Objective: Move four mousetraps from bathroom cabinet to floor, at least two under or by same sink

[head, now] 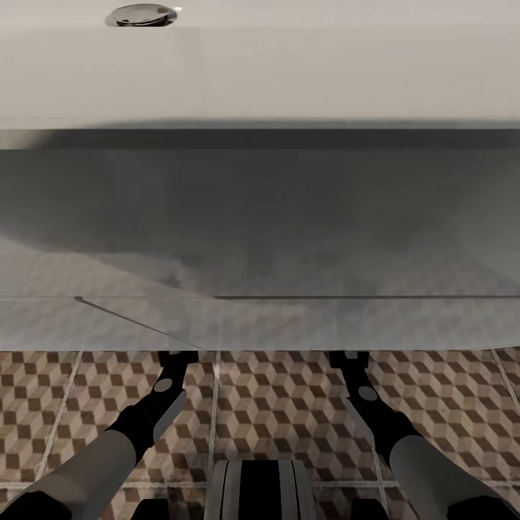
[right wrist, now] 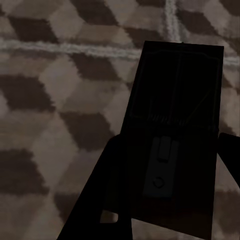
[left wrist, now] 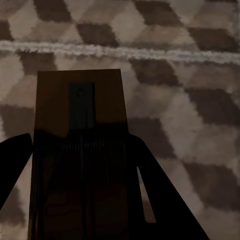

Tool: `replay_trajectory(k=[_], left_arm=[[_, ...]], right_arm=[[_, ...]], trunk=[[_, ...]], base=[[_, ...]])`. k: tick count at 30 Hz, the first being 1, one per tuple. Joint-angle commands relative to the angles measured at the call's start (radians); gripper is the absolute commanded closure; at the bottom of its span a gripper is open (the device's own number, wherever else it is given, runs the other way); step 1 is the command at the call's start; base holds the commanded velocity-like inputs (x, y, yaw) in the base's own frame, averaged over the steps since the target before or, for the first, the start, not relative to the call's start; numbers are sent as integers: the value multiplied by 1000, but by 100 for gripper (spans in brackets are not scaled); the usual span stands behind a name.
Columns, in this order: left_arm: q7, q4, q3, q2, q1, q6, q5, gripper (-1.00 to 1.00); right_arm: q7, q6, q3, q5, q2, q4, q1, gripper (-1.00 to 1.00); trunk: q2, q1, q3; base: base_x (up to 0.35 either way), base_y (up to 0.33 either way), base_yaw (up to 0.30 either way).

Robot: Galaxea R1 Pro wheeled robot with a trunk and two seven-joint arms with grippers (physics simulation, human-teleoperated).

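The white bathroom sink (head: 260, 72) spreads across the head view, its vanity block hanging over the cube-patterned bathroom floor (head: 274, 404). My left arm (head: 155, 412) and right arm (head: 368, 412) reach under its lower edge, which hides the grippers there. In the left wrist view my left gripper (left wrist: 80, 150) is shut on a brown mousetrap (left wrist: 80, 95) with a dark metal plate, held just above the tiles. In the right wrist view my right gripper (right wrist: 170, 150) is shut on a second mousetrap (right wrist: 175, 80), dark in the shadow. The cabinet is out of view.
A chrome drain (head: 141, 14) sits in the basin at the far edge of the head view. The robot's own base (head: 260, 491) shows between the arms at the near edge. Pale grout lines (left wrist: 120, 50) cross the tiles under both grippers.
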Motion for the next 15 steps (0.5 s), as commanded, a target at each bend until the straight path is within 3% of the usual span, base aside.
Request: replay_trajectory(k=[1,8,15], left_arm=[[8,1,-8,1,-1,-5,3,100],[20,12,0,3,-1,-6,-68,100],[65,57,-5,3,-1,-15,-82,100]], right_arm=[[-5,-4,8,-11,-1,0,-1,100],[-5,-4,8,-12,-1,1,-1,100],[-5,-4,8,-14,-1,4,-1,100]], trunk=[[0,0,-1],[0,0,-1],[0,0,-1]], base=[[0,0,0],[0,0,0],[0,0,0]])
